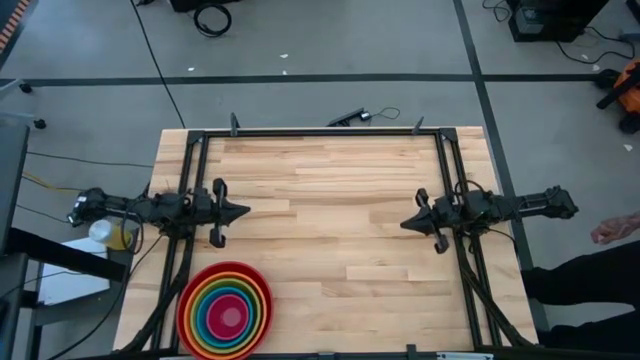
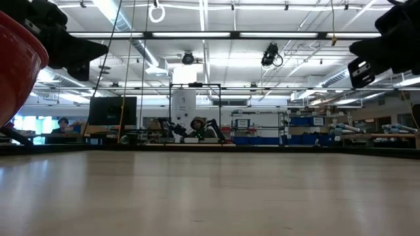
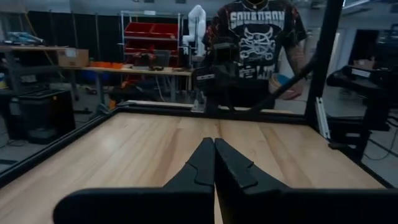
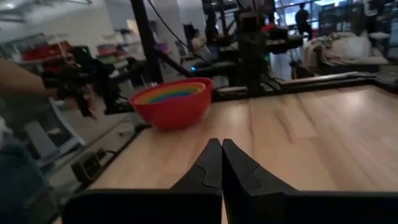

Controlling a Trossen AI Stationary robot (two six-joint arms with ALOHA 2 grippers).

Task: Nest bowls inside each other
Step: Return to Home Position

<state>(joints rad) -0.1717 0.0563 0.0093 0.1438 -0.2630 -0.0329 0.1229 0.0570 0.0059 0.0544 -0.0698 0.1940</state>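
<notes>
High view, left gripper (image 1: 242, 211) clenched empty, right gripper (image 1: 406, 224) clenched empty, bowls (image 1: 224, 312) nested

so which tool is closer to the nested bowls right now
Left. The left tool is just past the nested bowls, on their side of the table. The right tool is off toward the opposite side, clearly farther away.

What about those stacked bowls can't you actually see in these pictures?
- Low view: the red bowl is cut off by the left edge, and its wall hides the inner bowls.
- Right wrist view: the same wall hides the inner bowls below their rims.
- Left wrist view: the left gripper faces elsewhere, so no bowls show.
</notes>
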